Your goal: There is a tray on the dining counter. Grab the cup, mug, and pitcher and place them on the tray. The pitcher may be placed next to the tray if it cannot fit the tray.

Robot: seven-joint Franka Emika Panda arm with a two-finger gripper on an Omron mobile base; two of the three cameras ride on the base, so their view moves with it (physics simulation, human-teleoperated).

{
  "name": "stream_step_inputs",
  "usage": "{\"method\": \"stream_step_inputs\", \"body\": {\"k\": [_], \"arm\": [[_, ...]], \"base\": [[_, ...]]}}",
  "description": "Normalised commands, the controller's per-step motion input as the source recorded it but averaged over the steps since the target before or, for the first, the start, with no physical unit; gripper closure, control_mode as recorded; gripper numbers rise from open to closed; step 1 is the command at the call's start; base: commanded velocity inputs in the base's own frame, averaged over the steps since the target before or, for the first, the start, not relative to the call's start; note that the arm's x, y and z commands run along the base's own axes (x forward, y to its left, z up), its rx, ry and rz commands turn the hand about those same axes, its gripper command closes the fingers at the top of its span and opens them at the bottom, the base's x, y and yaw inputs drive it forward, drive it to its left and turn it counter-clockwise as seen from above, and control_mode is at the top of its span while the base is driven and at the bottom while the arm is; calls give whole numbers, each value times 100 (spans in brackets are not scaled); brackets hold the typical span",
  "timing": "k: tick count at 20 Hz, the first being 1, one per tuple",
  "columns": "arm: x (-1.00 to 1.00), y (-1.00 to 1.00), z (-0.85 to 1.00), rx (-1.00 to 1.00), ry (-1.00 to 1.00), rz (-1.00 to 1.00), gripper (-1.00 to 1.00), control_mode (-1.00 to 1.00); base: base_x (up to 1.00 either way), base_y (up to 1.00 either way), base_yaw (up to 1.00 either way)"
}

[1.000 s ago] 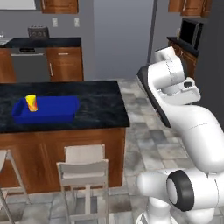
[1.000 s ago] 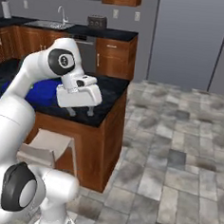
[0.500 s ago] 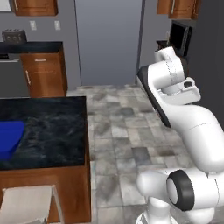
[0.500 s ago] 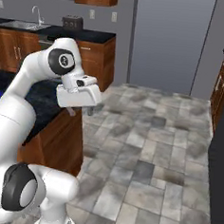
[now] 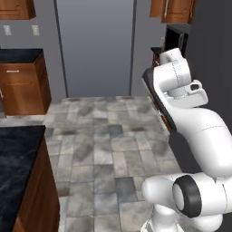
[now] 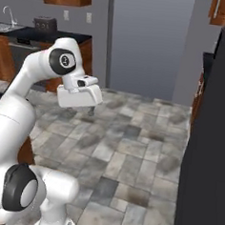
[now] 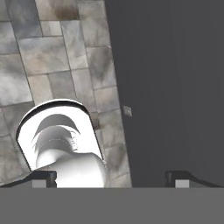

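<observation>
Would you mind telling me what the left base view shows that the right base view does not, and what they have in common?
Left base view alone: the corner of the dining counter, black marbled top over reddish wood, at lower left, and a dark appliance on the far right counter.

Right base view alone: the sink tap and toaster on the wall counter at upper left, and the gripper, open and empty, hanging over the floor.

Both: the grey stone-tile floor, the tall grey panel at the back, wooden cabinets and the white arm.

text: none legible | labels: none | signs: none
</observation>
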Motion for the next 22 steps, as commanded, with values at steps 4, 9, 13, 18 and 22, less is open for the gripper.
{"method": "stream_step_inputs", "body": {"k": [4,9,13,18,22], "arm": [[0,0,0,0,0,0,-100,100],[0,0,0,0,0,0,-100,100],[0,0,0,0,0,0,-100,100],[0,0,0,0,0,0,-100,100],[0,0,0,0,0,0,-100,100]], "base": [[100,-67,2],[100,-30,0],[100,-13,0],[100,-2,0],[100,0,0]]}}
